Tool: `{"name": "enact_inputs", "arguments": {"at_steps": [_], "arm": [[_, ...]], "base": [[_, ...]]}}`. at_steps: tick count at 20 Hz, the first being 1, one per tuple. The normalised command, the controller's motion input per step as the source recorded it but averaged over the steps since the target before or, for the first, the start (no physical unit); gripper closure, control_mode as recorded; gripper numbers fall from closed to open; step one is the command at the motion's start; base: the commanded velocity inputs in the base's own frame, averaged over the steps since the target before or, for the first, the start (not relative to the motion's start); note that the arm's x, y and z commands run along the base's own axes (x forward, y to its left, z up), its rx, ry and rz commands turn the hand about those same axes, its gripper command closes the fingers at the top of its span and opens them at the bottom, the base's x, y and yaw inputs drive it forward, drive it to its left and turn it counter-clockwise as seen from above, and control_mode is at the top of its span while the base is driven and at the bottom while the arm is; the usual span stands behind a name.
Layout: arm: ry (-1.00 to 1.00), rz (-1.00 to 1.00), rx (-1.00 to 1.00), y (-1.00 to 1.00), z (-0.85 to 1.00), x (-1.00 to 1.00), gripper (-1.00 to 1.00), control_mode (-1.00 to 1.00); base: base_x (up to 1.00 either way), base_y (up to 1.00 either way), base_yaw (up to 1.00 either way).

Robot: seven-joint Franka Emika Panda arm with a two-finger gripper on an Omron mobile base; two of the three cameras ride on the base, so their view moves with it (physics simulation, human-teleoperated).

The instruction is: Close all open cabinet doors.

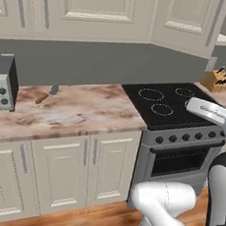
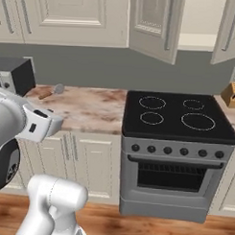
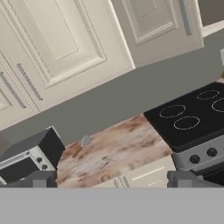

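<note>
Cabinet doors hang in a row above the surface [image 2: 91,109], and two of them stand open over the stove [image 2: 179,117]. From my right base camera, one open door [image 2: 153,27] swings out toward me on the left of the exposed cabinet shelf [image 2: 199,43], and a second open door [image 2: 228,29] angles out on its right. The doors further left, such as the wide panelled one [image 2: 77,15], sit flush and shut. In my left base camera the nearer open door [image 1: 189,21] juts forward at the upper right beside a closed door [image 1: 96,7].

My gripper [image 3: 111,181] is held in the air well short of the cabinets; its two dark fingertips [image 3: 39,179] stand wide apart with nothing between them. Through the hand camera, tilted, I look at closed doors [image 3: 57,39] and the open door [image 3: 157,26].

On the surface lie a microwave [image 1: 2,83] at the left, a small pizza cutter [image 1: 47,94] near the wall, and a knife block [image 1: 216,79] to the right of the stove.
</note>
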Motion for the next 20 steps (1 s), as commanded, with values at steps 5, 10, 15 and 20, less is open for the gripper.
{"name": "enact_inputs", "arguments": {"at_steps": [5,10,15,20], "arm": [[0.0,0.0,0.0,0.0,0.0,0.0,-1.0,1.0],[0.0,0.0,0.0,0.0,0.0,0.0,-1.0,1.0],[0.0,0.0,0.0,0.0,0.0,0.0,-1.0,1.0],[0.0,0.0,0.0,0.0,0.0,0.0,-1.0,1.0]], "base": [[0.17,-0.6,0.0],[0.31,-0.59,0.0],[0.39,-0.57,0.0],[0.43,-0.5,0.0]]}}
